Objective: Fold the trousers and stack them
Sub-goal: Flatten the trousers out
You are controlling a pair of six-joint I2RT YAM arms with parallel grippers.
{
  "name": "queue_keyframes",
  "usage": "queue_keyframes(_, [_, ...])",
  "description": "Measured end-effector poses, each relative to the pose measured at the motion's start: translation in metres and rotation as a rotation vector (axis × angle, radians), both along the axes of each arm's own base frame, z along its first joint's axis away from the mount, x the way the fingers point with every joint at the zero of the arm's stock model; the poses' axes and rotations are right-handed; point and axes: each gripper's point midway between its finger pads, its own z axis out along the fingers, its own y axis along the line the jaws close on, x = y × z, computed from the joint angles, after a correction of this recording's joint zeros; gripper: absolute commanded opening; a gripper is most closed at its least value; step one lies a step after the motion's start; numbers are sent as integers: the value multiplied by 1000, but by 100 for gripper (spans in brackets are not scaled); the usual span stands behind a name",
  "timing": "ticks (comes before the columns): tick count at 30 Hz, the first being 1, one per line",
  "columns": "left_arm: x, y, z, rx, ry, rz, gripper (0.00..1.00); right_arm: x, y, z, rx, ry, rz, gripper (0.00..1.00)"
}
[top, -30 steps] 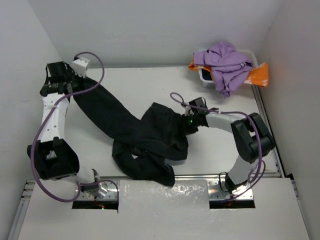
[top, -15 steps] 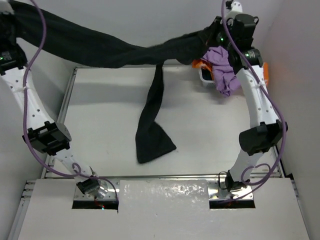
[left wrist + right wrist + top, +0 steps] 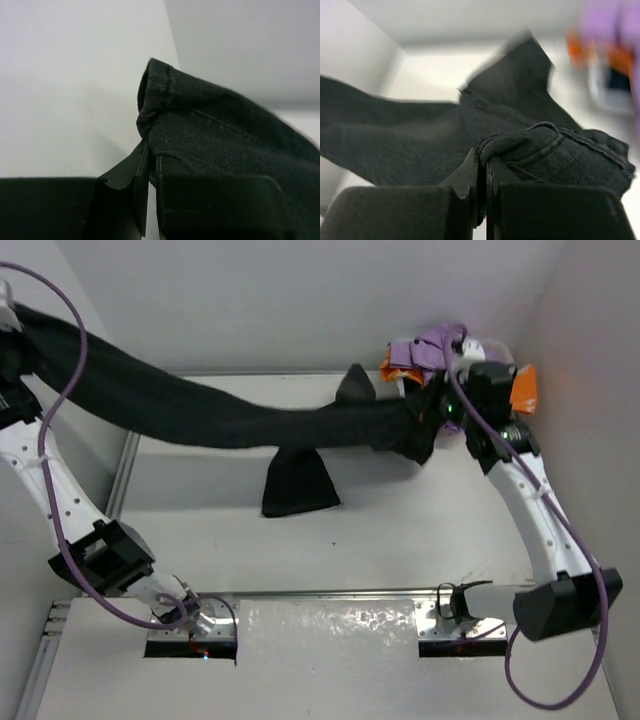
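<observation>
The black trousers (image 3: 220, 415) hang stretched in the air between my two grippers. My left gripper (image 3: 12, 328) is shut on a leg hem (image 3: 160, 100) high at the far left. My right gripper (image 3: 428, 412) is shut on a bunched fold of the waist end (image 3: 540, 145) near the back right. The second leg (image 3: 297, 480) hangs down from the middle, its end resting on the table. In both wrist views the jaws stand nearly together with black fabric pinched between them.
A white basket (image 3: 415, 390) at the back right holds a purple garment (image 3: 430, 348) and an orange cloth (image 3: 523, 388), right behind my right gripper. Grey walls close in on the left, back and right. The metal rail (image 3: 330, 592) marks the table's near edge.
Both arms lifted the trousers from a heap on the table and stretched them. Since a second ago the right gripper has gone up and back, and one leg now hangs from the middle.
</observation>
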Motion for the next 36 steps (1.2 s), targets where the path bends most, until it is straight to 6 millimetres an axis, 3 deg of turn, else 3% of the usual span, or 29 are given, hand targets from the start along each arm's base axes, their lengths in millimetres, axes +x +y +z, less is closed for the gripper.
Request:
queue_keyframes(4, [-23, -9, -85, -33, 254, -7, 0, -53, -31, -89, -137, 239, -84, 0])
queue_keyframes(8, [-57, -9, -189, -93, 561, -10, 0, -105, -60, -129, -256, 383, -148, 0])
queue_keyframes(11, [-95, -22, -267, -132, 814, -45, 0, -139, -70, -162, -291, 480, -166, 0])
queue_keyframes(14, [-138, -41, -317, -147, 1029, -103, 0, -180, -81, -214, -315, 624, -196, 0])
queue_keyframes(17, [-175, -59, -347, -144, 1184, -158, 0, -221, -100, -258, -341, 772, -276, 3])
queue_keyframes(18, [-185, -64, -353, -143, 1220, -172, 0, -229, -106, -266, -339, 800, -309, 5])
queue_keyframes(20, [-201, -71, -367, -138, 1284, -198, 6, -238, -117, -277, -328, 840, -376, 22])
queue_keyframes(21, [-208, -74, -373, -134, 1313, -208, 8, -240, -123, -280, -322, 850, -411, 35])
queue_keyframes(25, [-236, -76, -396, -98, 1449, -228, 34, -240, -136, -281, -312, 862, -503, 77])
queue_keyframes(28, [-258, -75, -404, -74, 1557, -228, 47, -241, -149, -277, -306, 879, -592, 82])
queue_keyframes(30, [-255, -71, -398, -65, 1551, -216, 53, -237, -159, -266, -303, 853, -657, 80])
queue_keyframes(31, [-248, -69, -387, -75, 1525, -214, 56, -230, -163, -258, -304, 818, -674, 78])
queue_keyframes(33, [-204, -57, -348, -52, 1370, -185, 57, -208, -166, -232, -300, 716, -664, 56])
queue_keyframes(34, [-177, -50, -322, -12, 1288, -156, 56, -194, -166, -219, -298, 661, -643, 48])
queue_keyframes(35, [-138, -50, -289, 62, 1176, -142, 56, -177, -164, -204, -294, 604, -619, 36])
queue_keyframes(36, [-103, -63, -265, 123, 1083, -161, 56, -165, -162, -194, -295, 578, -595, 35])
